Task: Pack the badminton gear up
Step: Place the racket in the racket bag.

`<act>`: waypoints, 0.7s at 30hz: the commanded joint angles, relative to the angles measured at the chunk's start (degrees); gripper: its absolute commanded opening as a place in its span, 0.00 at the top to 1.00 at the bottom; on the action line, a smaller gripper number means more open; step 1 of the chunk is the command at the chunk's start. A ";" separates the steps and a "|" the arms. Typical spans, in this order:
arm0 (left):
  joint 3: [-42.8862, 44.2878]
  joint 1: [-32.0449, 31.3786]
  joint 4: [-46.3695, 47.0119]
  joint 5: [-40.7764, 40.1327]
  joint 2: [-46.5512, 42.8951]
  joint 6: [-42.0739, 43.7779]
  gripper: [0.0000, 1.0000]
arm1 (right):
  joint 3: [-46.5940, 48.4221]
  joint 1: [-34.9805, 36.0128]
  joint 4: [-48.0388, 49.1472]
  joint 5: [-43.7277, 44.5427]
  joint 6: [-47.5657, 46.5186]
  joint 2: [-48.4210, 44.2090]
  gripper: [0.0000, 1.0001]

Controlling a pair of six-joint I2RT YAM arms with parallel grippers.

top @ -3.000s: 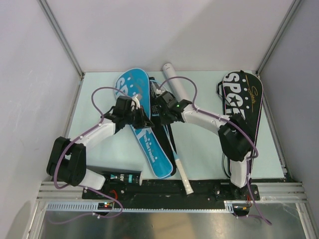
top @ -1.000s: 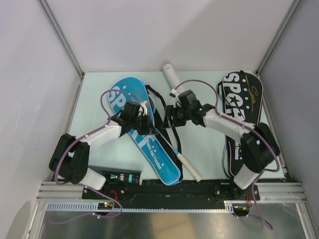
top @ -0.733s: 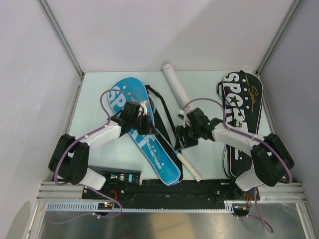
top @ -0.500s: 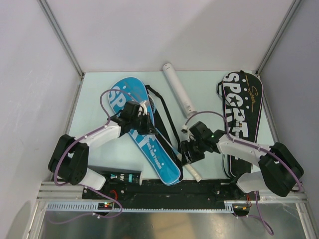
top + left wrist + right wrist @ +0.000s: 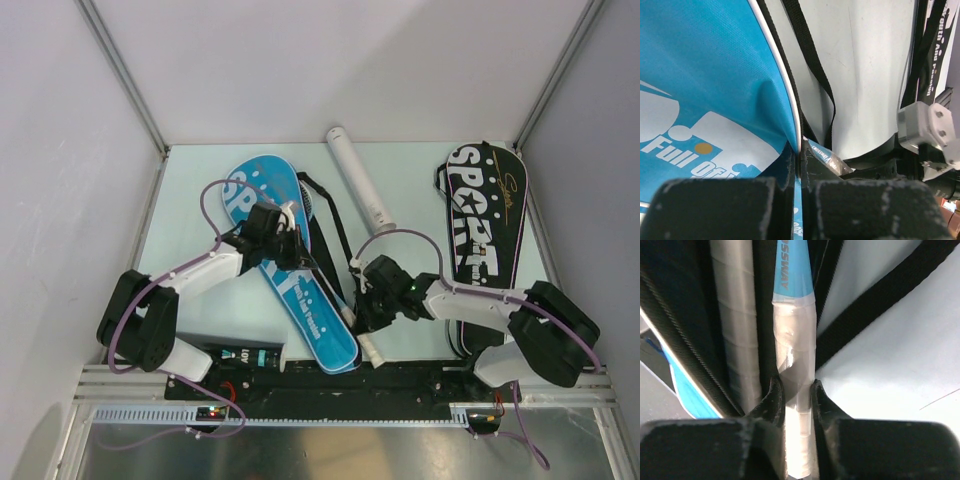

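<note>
Packing part done: right pincer (image 5: 364, 314) clenched on racket handle (image 5: 795, 350) jutting from blue cover (image 5: 250, 195); left pincer (image 5: 293, 252) pinches cover's edge (probably holding the mouth open). Tube (image 5: 358, 185), right of blue cover, not yet packed.

You see a pale green table (image 5: 420, 180), boxed in by white walls (image 5: 350, 70) on three sides, with aluminium rails (image 5: 105, 385) along its near edge.

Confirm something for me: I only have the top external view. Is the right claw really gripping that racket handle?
Observer: Yes. The right wrist view shows the right claw pinching the white-taped handle from both sides.
Operator: And the other arm?
Observer: The left claw is closed on the blue cover at its zipper edge.
Operator: Anything beside the handle?
Observer: A second taped handle lies alongside it.
</note>
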 commanded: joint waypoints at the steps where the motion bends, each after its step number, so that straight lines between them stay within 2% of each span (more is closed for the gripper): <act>1: 0.42 -1.61 3.28 1.66 -1.67 -1.55 1.00 | 0.41 0.38 8.24 4.43 6.53 -4.51 1.00; 8: -0.45 -4.15 5.78 1.96 -2.59 -6.47 1.00 | 2.06 0.33 19.08 7.32 12.51 -1.59 1.00; 13: -2.59 -4.68 9.40 1.89 -4.46 -10.48 1.00 | 4.56 1.32 23.74 8.24 13.88 4.09 1.00; 21: -4.63 -4.79 14.64 2.37 -4.51 -14.96 1.00 | 5.39 4.33 32.69 11.75 23.26 13.22 0.99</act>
